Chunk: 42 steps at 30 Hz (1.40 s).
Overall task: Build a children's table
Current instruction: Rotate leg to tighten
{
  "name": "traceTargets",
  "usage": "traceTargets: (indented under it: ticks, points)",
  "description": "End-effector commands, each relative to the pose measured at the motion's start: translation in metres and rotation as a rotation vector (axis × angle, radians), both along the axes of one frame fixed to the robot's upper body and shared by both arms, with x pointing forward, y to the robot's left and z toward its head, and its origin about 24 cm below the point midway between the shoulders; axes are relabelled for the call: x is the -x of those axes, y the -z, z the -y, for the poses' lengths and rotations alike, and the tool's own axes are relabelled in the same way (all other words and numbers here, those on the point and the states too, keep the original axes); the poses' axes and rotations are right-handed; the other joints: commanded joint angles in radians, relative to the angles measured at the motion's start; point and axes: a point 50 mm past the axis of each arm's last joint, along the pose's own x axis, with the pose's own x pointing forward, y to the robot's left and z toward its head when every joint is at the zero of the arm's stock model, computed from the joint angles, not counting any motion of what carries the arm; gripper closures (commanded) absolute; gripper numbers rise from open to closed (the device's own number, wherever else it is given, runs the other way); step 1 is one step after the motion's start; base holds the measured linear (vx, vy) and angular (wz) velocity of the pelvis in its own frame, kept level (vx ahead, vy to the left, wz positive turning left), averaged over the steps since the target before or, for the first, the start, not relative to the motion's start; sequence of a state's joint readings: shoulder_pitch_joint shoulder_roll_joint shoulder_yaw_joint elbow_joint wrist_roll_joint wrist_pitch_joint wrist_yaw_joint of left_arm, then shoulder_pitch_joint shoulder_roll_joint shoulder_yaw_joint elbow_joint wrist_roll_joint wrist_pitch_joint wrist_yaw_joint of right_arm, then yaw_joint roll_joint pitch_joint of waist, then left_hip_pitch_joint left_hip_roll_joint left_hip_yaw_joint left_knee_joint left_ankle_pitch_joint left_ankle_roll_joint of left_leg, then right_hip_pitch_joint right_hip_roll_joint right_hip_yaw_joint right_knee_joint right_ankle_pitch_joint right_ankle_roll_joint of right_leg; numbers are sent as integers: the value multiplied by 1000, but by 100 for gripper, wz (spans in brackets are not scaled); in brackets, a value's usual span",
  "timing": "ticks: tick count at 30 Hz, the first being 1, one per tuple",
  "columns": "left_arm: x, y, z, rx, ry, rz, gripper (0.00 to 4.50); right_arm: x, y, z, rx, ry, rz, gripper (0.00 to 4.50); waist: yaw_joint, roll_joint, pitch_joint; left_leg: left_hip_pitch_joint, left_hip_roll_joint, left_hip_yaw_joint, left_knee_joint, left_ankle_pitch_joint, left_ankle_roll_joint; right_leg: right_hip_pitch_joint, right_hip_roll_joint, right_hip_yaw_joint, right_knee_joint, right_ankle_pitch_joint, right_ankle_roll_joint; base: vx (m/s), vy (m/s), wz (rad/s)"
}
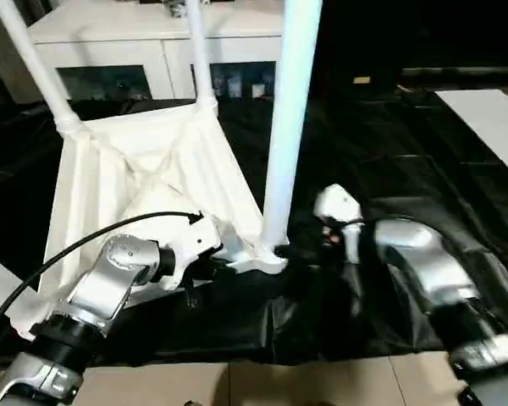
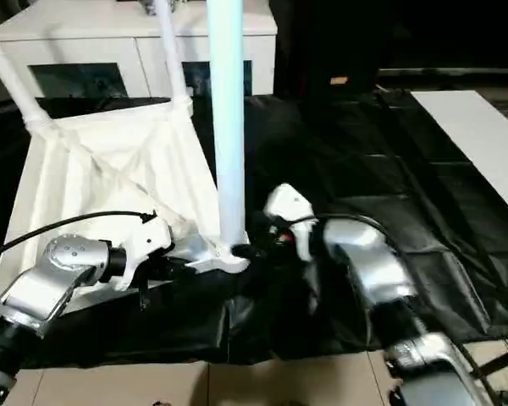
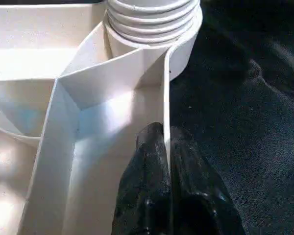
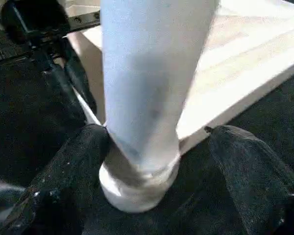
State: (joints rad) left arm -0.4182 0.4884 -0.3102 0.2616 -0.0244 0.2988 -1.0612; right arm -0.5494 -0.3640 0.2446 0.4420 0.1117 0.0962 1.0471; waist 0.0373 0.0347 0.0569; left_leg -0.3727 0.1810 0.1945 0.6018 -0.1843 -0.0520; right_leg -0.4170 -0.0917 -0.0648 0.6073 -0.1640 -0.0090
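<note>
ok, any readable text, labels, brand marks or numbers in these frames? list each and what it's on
None readable.
Table top, its legs and corner socket: plain white plastic, no print or moulded marks visible.
Left gripper and right gripper: plain black fingers, no markings visible.
Cabinet: small items behind the glass doors, too small and blurred to read.

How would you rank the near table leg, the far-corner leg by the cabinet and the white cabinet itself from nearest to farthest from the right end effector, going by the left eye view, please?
1. Near table leg: right beside the right end effector, upright in the near corner socket.
2. Far-corner leg: farther back, at the tabletop's far corner.
3. White cabinet: at the back, behind the table.
</note>
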Motion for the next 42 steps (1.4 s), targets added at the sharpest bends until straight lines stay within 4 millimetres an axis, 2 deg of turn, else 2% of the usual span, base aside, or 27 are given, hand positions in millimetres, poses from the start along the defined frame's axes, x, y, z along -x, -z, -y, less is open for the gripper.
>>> traceTargets:
  ticks: [1,6,7,11,13,16,20,25,33,36,37,38,40,41,42]
  points:
    - [4,-2,10,62,41,2,441,-3,-1,-1,12,0,12,77,4,-13,-73,7,41,-18,-65,-183,77,56,-48,42,-64,-209,-248,0,0,0]
    - [3,-1,12,60,34,8,441,-4,5,-6,25,-53,-16,77,4,-19,-71,7,41,-18,-66,-207,71,56,-49,41,-69,-266,-234,0,0,0]
    - [3,-1,12,60,34,8,441,-4,5,-6,26,-54,-17,77,4,-16,-70,8,42,-19,-67,-210,70,55,-49,41,-70,-275,-233,0,0,0]
    - [2,-1,12,58,30,10,441,-5,8,-9,33,-57,-22,77,4,-18,-72,7,42,-18,-66,-202,71,54,-50,42,-68,-269,-231,0,0,0]
    - [2,-1,12,56,27,12,450,-6,9,-10,27,-55,-30,106,5,-18,-72,8,42,-18,-65,-192,75,55,-49,42,-67,-251,-238,0,0,0]
    - [1,-1,11,53,24,12,450,-8,10,-12,25,-57,-33,122,5,-19,-72,7,42,-18,-65,-192,77,55,-49,42,-66,-250,-238,0,0,0]
    - [1,-1,10,50,19,12,450,-9,11,-14,10,-57,-42,165,5,-19,-72,7,42,-18,-65,-197,76,56,-50,41,-66,-262,-235,0,0,0]
    - [2,0,8,48,18,9,450,-10,11,-17,-9,-56,-44,178,4,-17,-71,8,43,-19,-66,-211,67,54,-50,41,-68,-282,-231,0,0,0]
    - [3,1,4,39,21,-4,450,-9,13,-19,-31,-65,-62,180,2,-16,-72,7,42,-19,-66,-208,70,56,-49,41,-65,-260,-240,0,0,0]
    - [2,4,4,34,-5,-12,450,-10,14,-18,-52,-21,-49,180,1,-14,-72,8,43,-19,-66,-209,69,54,-50,42,-65,-257,-244,0,0,0]
    - [-4,7,8,42,-72,3,450,-18,18,-17,-68,135,-15,180,-1,-14,-71,7,43,-18,-66,-215,64,52,-50,42,-66,-264,-243,0,0,0]
    - [-6,7,10,49,-89,7,450,-20,19,-17,-75,172,-13,180,-4,-18,-68,7,38,-19,-68,-224,53,54,-49,41,-72,-297,-232,0,0,0]
    - [-10,8,15,63,-125,14,450,-22,22,-19,-89,252,-11,180,-7,-17,-69,9,37,-21,-68,-240,36,55,-51,40,-77,-360,-205,0,0,0]
    - [-15,9,21,61,-161,27,450,-23,25,-21,-108,317,-23,180,-7,-19,-69,10,38,-21,-69,-243,35,53,-51,41,-78,-364,-202,0,0,0]
    - [-21,9,30,57,-203,40,450,-25,29,-25,-125,416,-28,180,-7,-15,-67,15,37,-18,-69,-246,32,46,-46,42,-83,-367,-199,0,0,0]
